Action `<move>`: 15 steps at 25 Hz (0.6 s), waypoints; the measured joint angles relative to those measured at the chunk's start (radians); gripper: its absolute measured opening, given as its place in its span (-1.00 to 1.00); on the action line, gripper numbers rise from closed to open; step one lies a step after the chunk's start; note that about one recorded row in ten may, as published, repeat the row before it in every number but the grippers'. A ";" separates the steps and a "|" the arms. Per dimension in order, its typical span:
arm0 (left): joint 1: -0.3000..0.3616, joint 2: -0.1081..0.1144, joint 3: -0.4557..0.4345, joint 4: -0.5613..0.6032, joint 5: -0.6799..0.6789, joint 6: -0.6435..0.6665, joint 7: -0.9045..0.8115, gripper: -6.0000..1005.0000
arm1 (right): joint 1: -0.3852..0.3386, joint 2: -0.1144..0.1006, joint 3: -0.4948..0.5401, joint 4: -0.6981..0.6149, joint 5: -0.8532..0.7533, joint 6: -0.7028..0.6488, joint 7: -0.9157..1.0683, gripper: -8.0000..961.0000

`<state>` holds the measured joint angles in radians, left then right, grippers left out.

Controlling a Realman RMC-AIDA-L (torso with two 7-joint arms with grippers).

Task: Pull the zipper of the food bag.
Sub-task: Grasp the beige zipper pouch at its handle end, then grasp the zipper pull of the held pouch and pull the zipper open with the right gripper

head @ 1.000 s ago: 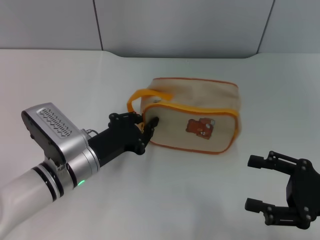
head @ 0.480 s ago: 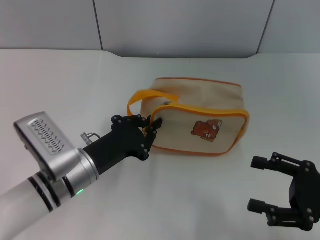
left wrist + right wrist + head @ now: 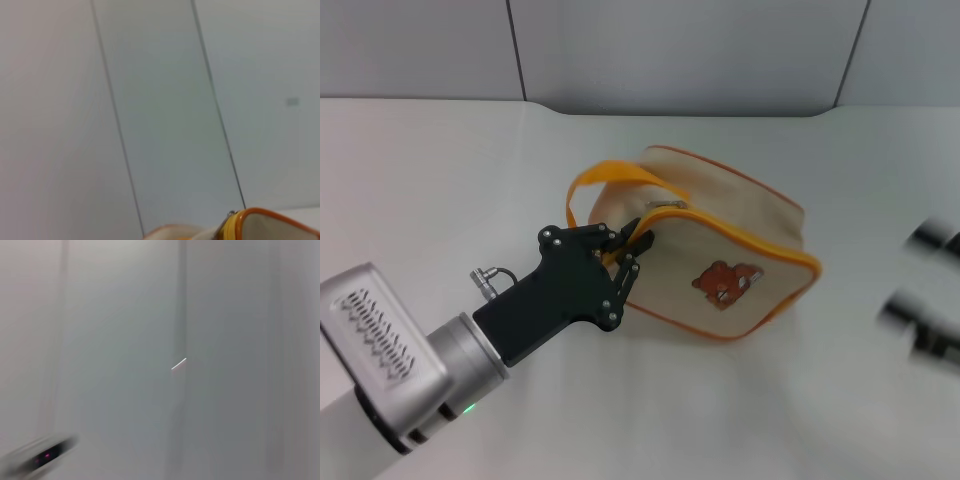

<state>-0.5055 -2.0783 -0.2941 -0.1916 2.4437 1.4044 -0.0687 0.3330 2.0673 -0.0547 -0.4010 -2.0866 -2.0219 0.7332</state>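
The beige food bag (image 3: pixel 730 225) with orange piping and a brown bear print (image 3: pixel 723 282) lies at the table's middle, its left end raised and tilted. My left gripper (image 3: pixel 634 245) is shut on that end's orange-trimmed corner, under the orange loop handle (image 3: pixel 610 178). The zipper's small silver pull tab (image 3: pixel 666 205) sits just beyond the fingertips on the bag's top; it also shows in the left wrist view (image 3: pixel 231 214) beside the orange trim (image 3: pixel 272 218). My right gripper (image 3: pixel 920 277) is a blur at the right edge, open, apart from the bag.
The white table (image 3: pixel 470 170) runs back to a grey panelled wall (image 3: pixel 680 50). The right wrist view shows blurred grey wall panels (image 3: pixel 180 360) and a grey-and-black device at the lower left.
My left gripper has pulled the bag's left end up and turned the bag, so its right end swung toward me. The right gripper has moved quickly up and to the right.
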 joint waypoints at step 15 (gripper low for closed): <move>-0.028 0.003 0.011 0.023 0.052 0.138 0.112 -0.84 | 0.088 0.023 0.073 0.545 0.184 0.353 -0.674 0.74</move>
<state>-0.5335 -2.0751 -0.2830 -0.1686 2.4955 1.5422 0.0431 0.4207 2.0907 0.0179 0.1442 -1.9024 -1.6689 0.0588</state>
